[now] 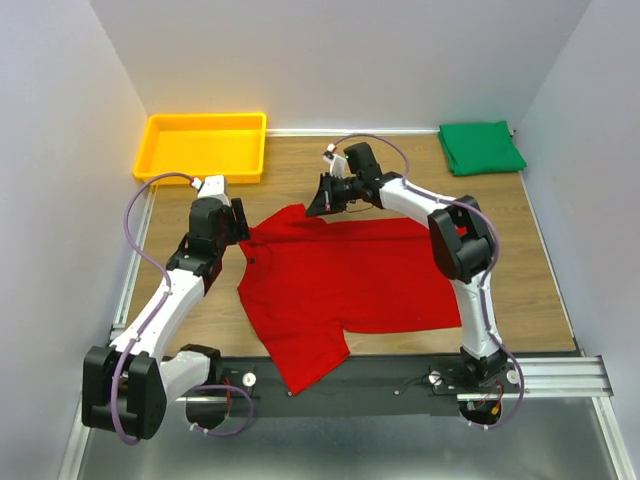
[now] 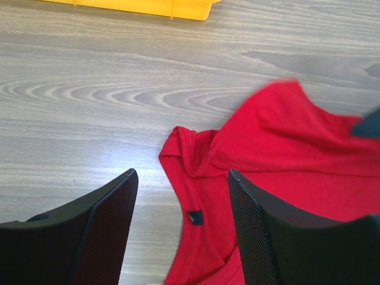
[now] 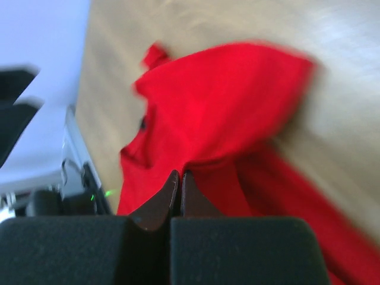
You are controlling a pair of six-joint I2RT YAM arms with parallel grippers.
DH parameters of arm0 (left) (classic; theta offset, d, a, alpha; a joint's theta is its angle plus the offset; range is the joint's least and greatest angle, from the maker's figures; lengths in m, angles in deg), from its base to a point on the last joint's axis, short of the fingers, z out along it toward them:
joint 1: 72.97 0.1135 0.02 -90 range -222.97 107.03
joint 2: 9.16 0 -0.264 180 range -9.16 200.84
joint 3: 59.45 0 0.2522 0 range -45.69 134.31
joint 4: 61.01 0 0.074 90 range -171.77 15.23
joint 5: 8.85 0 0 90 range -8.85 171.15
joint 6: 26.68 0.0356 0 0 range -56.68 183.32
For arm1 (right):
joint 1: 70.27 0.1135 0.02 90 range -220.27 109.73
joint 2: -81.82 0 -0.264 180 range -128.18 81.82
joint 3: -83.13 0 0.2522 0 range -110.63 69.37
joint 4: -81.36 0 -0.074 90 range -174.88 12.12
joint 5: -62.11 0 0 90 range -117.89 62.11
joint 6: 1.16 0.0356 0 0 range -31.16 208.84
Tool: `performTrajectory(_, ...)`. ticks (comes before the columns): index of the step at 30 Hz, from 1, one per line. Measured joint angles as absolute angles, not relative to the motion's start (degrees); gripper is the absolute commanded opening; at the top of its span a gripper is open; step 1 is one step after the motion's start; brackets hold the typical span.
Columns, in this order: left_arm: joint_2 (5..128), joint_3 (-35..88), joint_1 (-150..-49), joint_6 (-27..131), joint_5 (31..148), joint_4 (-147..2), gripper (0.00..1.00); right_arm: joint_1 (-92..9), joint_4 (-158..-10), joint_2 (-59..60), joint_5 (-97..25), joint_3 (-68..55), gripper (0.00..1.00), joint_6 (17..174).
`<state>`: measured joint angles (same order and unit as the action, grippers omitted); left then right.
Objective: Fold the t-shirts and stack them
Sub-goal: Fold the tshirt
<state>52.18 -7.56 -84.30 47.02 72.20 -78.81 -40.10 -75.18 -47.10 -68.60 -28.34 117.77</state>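
The red t-shirt [image 1: 350,280] lies spread on the wooden table, one end hanging over the near edge. My right gripper [image 1: 318,203] is shut on the shirt's far edge, left of its middle, and the cloth [image 3: 225,101] rises in a peak to the closed tips of the right gripper [image 3: 180,173]. My left gripper [image 1: 240,225] is open just above the collar. In the left wrist view, the left gripper [image 2: 182,173] straddles the neckline and its dark label [image 2: 195,217]. The green t-shirt [image 1: 481,147] sits folded at the back right.
A yellow tray [image 1: 205,120] stands at the back left, and its edge [image 2: 148,7] shows at the top of the left wrist view. White walls close in the table on three sides. A metal rail [image 1: 560,375] runs along the near edge.
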Motion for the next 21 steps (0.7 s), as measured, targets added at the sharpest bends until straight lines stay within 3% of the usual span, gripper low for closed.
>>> performTrajectory(14,54.20,-7.56,-84.30,47.18,73.10,-78.74,0.70,-33.93,-74.92,-36.24,-71.11,-7.97,0.05,108.46)
performTrajectory(21,56.29,-7.56,-84.30,47.31,74.61,-78.74,0.69,-33.95,-74.94,-32.72,-71.48,-3.47,0.24,104.22)
